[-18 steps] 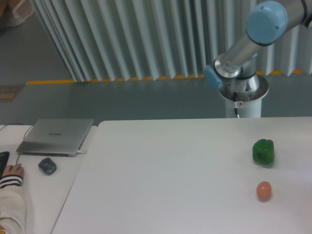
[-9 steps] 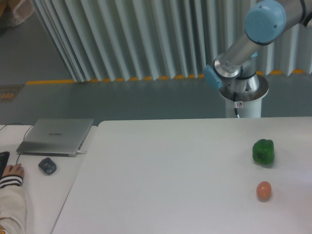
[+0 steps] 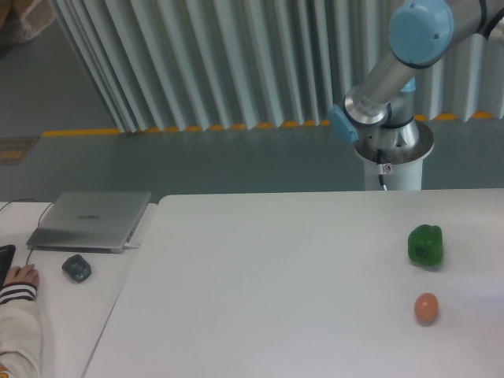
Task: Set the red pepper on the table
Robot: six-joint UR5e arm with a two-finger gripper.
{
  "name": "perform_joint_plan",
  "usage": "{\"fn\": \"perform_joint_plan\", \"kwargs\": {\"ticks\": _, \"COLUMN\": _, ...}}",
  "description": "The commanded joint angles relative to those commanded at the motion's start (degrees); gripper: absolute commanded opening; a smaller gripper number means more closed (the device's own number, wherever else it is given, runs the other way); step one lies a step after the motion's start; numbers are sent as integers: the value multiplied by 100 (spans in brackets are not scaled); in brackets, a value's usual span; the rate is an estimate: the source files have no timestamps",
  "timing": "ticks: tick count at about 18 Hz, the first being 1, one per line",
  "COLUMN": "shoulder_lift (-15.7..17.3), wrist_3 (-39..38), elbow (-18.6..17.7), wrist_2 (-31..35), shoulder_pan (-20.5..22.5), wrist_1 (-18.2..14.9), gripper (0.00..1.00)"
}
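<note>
The red pepper is out of view. The large white table [image 3: 276,276] fills the lower middle and right of the picture. Only the robot arm's base [image 3: 392,150] and its blue elbow joint [image 3: 423,31] show behind the table's far edge; the arm runs off the top right corner. The gripper is outside the frame.
A green bell pepper [image 3: 425,245] and a small orange-pink egg-shaped thing [image 3: 426,308] rest near the table's right side. To the left stands a smaller desk with a closed laptop [image 3: 90,220], a mouse [image 3: 76,268] and a person's hand [image 3: 21,276].
The arm's blue elbow joint has shifted slightly left and up. Nothing on the table has moved.
</note>
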Motion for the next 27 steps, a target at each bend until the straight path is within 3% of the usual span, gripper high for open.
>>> {"fn": "perform_joint_plan", "kwargs": {"ticks": 3, "shoulder_lift": -18, "wrist_3": 35, "elbow": -9, "wrist_2": 237, "shoulder_pan": 0, "wrist_1": 62, "gripper": 100}}
{"fn": "perform_joint_plan", "kwargs": {"ticks": 11, "shoulder_lift": -123, "wrist_3": 360, "elbow": 105, "wrist_2": 237, "shoulder_pan": 53, "wrist_1": 97, "gripper": 100}}
{"fn": "perform_joint_plan", "kwargs": {"ticks": 27, "shoulder_lift": -351, "wrist_3": 290, "elbow": 140, "wrist_2": 229, "shoulder_pan": 211, "wrist_1": 115, "gripper": 100}}
